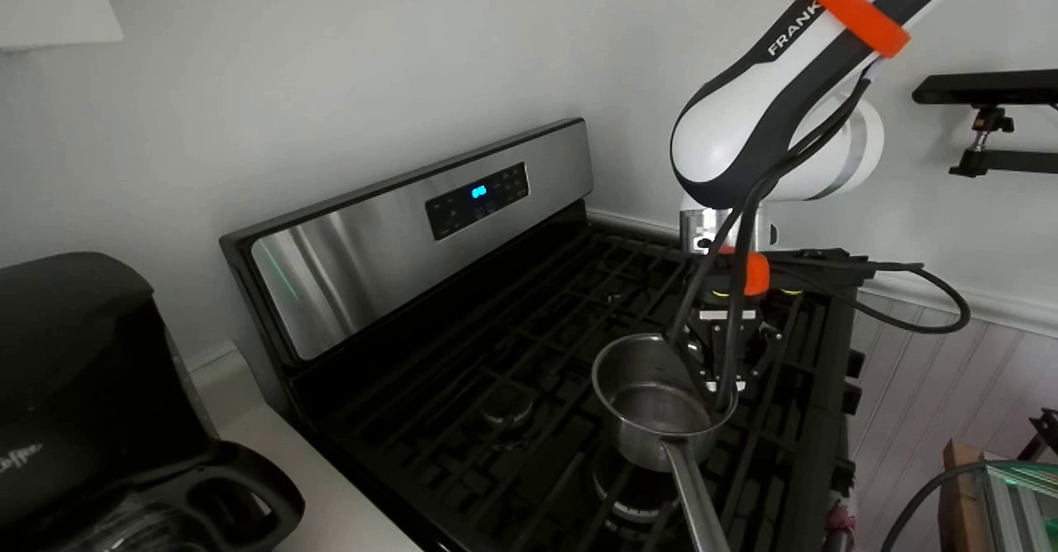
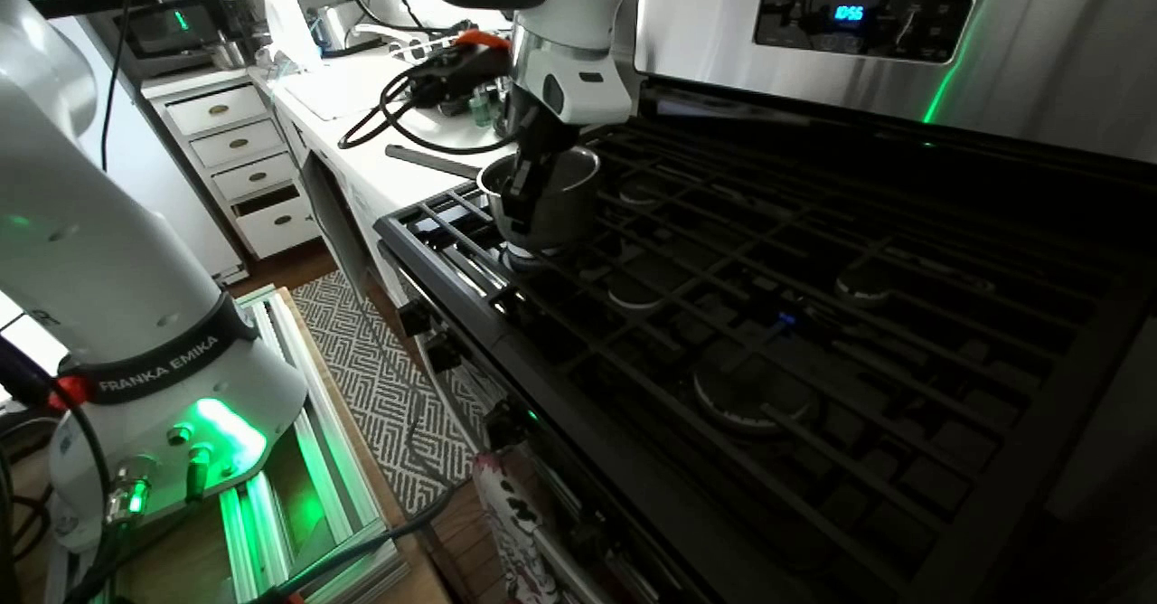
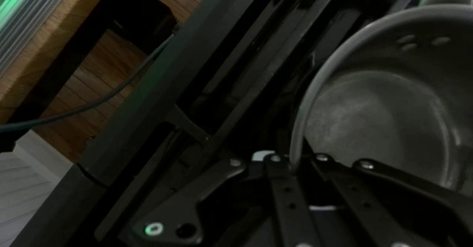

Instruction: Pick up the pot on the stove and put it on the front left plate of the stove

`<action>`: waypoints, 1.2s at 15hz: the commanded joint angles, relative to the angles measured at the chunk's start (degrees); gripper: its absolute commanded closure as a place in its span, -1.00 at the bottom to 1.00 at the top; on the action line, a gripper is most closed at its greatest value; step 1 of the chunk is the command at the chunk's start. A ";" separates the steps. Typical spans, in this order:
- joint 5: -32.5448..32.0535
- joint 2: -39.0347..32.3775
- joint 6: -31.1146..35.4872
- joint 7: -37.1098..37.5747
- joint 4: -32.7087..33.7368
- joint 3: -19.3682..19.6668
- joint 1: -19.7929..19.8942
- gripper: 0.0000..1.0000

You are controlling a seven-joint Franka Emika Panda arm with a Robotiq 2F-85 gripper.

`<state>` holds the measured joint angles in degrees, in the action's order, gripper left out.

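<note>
Black fingers (image 3: 287, 199) pinch the steel saucepan (image 1: 653, 405) by its rim above the front left burner (image 1: 630, 498) of the gas stove (image 1: 496, 345).

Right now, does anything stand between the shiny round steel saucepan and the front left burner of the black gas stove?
Only black iron grate bars visibly lie between the saucepan and that dark, pale-rimmed round burner below it; whether saucepan and bars touch, I cannot tell. The black metal claw grips the saucepan's rim.
</note>
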<state>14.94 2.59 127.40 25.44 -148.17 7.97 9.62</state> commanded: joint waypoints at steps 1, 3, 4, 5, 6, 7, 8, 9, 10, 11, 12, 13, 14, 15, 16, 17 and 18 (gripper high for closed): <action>0.88 -1.09 -2.46 1.02 1.89 0.37 -0.08 0.97; 0.75 -0.52 -2.77 1.80 1.34 0.08 -0.36 0.97; 0.79 -0.36 -3.23 1.59 1.25 0.01 -0.47 0.97; 1.13 -0.22 -4.39 0.46 1.19 0.03 -0.54 0.97; 0.74 -0.04 -5.50 -0.01 1.06 0.04 -0.55 0.97; 0.68 0.14 -6.72 -0.14 1.02 0.05 -0.56 0.97; 0.17 0.23 -7.43 0.51 0.87 0.01 -0.54 0.97; -0.43 0.46 -8.12 1.02 0.68 0.02 -0.47 0.97; -0.88 0.60 -8.05 1.61 0.44 -0.01 -0.45 0.97; -1.08 0.58 -7.59 2.20 0.33 -0.01 -0.40 0.97; -1.27 0.43 -6.33 3.04 0.16 -0.07 -0.40 0.97; -1.05 0.37 -5.48 4.07 -0.01 -0.22 -0.51 0.97; -0.61 0.25 -4.67 4.93 -0.20 -0.38 -0.63 0.97; -0.38 0.16 -4.11 5.96 -0.36 -0.49 -0.68 0.97; -0.24 0.06 -3.60 7.01 -0.50 -0.59 -0.71 0.97; -0.12 -0.06 -3.44 7.84 -0.64 -0.71 -0.79 0.97; 0.02 -0.23 -3.52 8.52 -0.64 -0.75 -0.79 0.97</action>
<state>14.77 2.47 122.19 29.93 -147.62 7.56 9.32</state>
